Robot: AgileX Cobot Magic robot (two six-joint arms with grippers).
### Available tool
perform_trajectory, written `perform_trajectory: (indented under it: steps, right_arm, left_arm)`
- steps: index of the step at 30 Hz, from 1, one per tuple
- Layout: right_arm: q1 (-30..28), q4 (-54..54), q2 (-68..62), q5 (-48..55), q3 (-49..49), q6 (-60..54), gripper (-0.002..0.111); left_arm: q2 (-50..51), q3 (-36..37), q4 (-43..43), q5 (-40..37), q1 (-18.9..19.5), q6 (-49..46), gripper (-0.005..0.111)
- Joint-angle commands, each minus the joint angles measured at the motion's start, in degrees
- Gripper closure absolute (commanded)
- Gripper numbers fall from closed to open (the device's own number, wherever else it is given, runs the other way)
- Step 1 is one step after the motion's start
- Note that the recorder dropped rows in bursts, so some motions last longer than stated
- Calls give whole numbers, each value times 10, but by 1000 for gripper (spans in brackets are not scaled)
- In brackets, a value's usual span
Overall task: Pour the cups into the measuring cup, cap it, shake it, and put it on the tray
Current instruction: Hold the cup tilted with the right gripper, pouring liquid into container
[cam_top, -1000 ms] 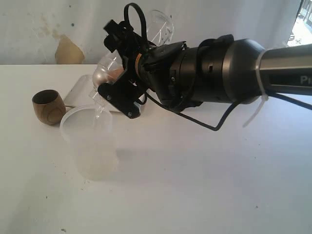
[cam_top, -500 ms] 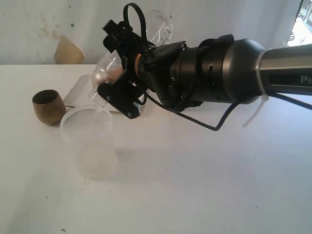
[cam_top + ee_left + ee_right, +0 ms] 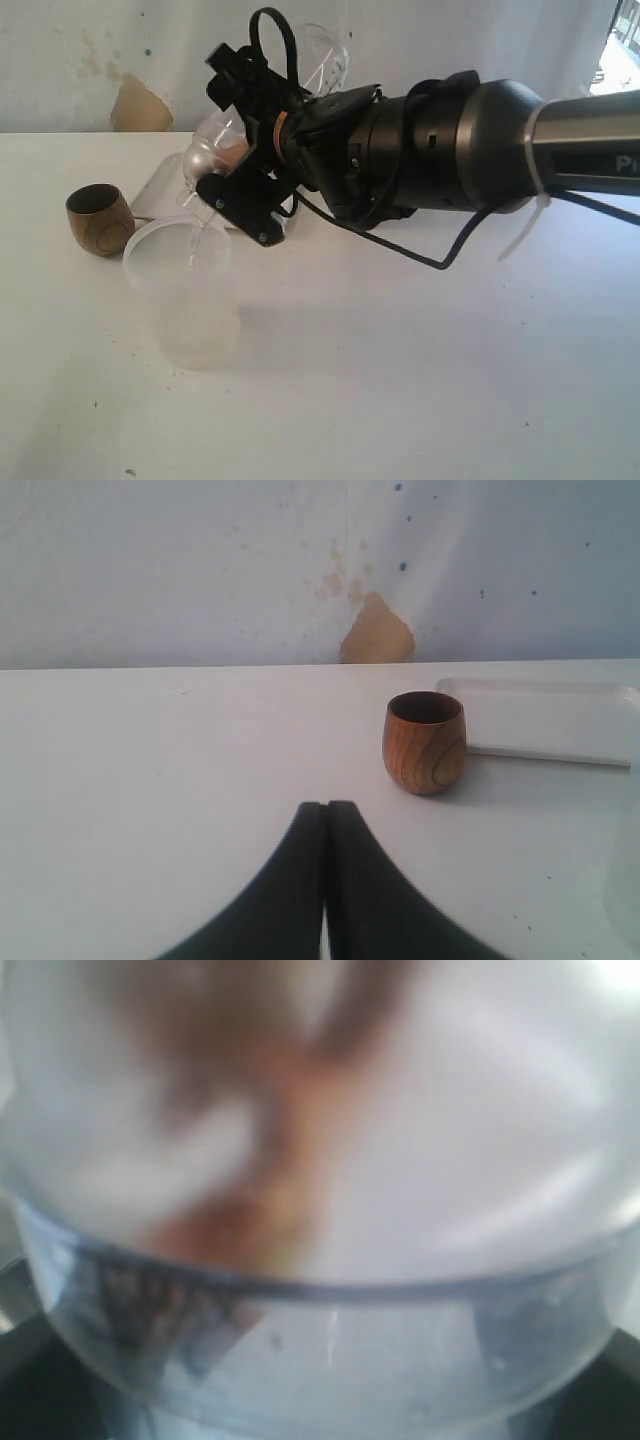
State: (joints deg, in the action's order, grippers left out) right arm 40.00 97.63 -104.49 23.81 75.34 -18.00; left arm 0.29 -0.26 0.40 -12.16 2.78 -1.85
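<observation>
Right gripper point(image 3: 240, 140) clamping tilted clear plastic cup point(image 3: 320, 1340), nearly still over milky tub point(image 3: 185, 300); probably pouring underway, tray point(image 3: 540, 725) placement pending. Left gripper point(image 3: 325, 880) resting closed, empty.

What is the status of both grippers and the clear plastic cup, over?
Left gripper shut, empty. Right gripper shut on clear plastic cup, tilted above milky tub. Wooden cup upright beside tray.

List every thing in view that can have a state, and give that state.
right gripper, shut on the clear plastic cup
clear plastic cup, held off the table, tilted
left gripper, shut, holding nothing
wooden cup, upright on the table, untouched
tray, flat on the table, bare where it shows
milky tub, upright, uncovered
</observation>
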Motion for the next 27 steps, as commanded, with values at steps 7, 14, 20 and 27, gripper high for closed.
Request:
perform_trajectory:
  steps: [7, 14, 20, 27]
  right_arm:
    - [-1, 23, 9, -2, 7, -2, 108]
    - [-1, 23, 9, 3, 7, -44, 108]
    - [-1, 23, 9, 2, 7, -45, 108]
    - [-1, 23, 9, 1, 7, -45, 108]
  left_arm:
    - [-3, 3, 1, 5, -1, 3, 107]
    - [-3, 3, 1, 5, -1, 3, 107]
    - [-3, 3, 1, 5, -1, 3, 107]
    - [-3, 3, 1, 5, -1, 3, 107]
